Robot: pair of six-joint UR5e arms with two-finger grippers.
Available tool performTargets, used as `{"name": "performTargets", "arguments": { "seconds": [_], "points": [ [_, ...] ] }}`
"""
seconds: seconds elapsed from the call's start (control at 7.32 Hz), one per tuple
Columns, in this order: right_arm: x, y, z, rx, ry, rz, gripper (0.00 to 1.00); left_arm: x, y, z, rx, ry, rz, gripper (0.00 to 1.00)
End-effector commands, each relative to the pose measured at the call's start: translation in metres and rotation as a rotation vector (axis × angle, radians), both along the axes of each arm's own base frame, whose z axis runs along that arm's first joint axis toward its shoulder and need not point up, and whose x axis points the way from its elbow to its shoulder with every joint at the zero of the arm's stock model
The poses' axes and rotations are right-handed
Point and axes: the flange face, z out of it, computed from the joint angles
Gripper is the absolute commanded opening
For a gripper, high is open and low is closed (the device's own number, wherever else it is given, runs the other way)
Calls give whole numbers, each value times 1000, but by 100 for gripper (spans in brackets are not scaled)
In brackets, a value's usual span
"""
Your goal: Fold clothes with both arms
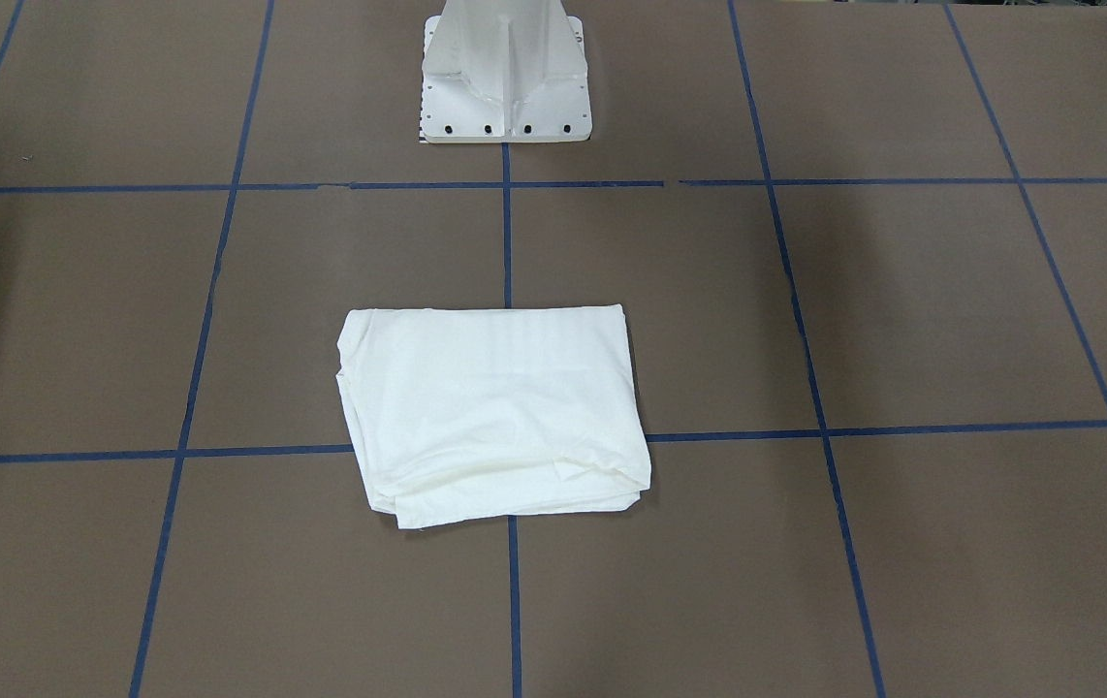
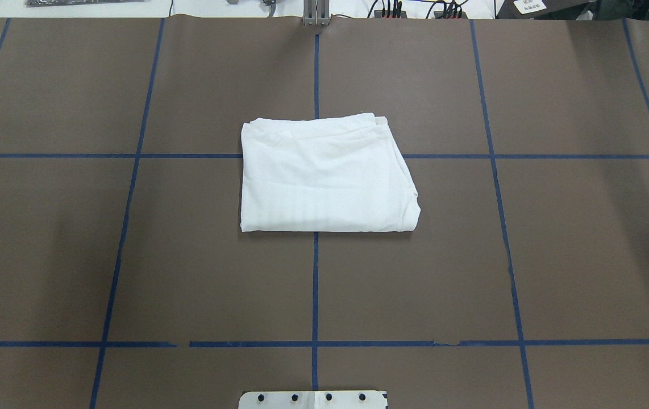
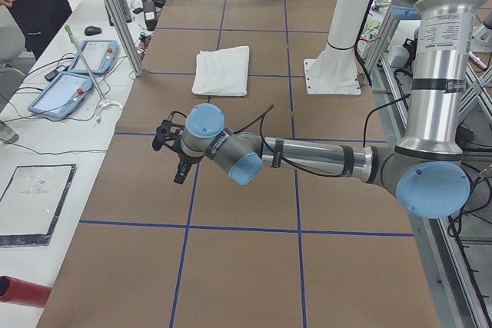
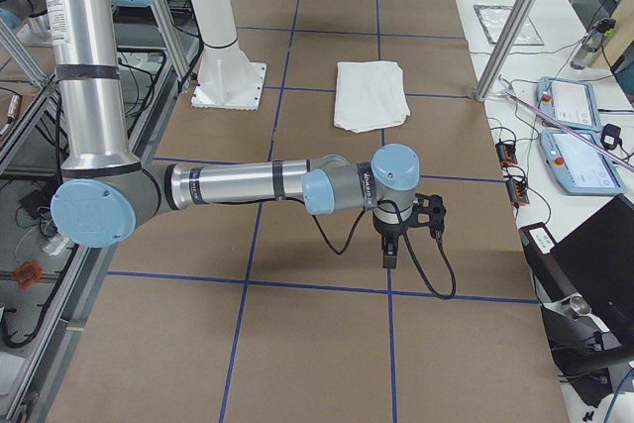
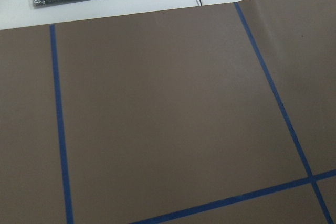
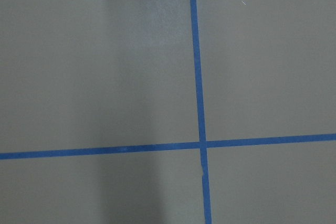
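Left pincer (image 3: 177, 170) and right pincer (image 4: 390, 255) hang over bare bench (image 2: 131, 255) at opposite ends, well apart from the shirt; both are open. White T-shirt (image 2: 327, 173) lies mid bench, a compact layered rectangle, no print showing. Folding looks finished; next move probably nothing, maybe squaring the uneven far edge
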Motion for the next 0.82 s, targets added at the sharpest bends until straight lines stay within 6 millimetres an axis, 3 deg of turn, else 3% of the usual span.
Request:
{"name": "performTargets", "arguments": {
  "seconds": [0.0,0.14,0.27,0.41,0.55,0.68],
  "points": [
    [-25,-4,-6,16,7,-48,100,-17,51,20,-15,-18,-7,100],
    [-35,-5,-2,12,34,-58,100,-18,68,34,-23,-35,-14,100],
    [-35,1,-3,27,38,-66,100,-21,70,24,60,-51,-32,100],
    [-39,0,-2,50,40,-70,100,-23,92,22,82,-70,-49,100],
    [-50,-3,-3,76,46,-84,100,-23,105,3,103,-65,-54,100],
    [-48,0,-15,114,52,-82,100,-21,102,17,86,-80,-55,100]
  ]
}}
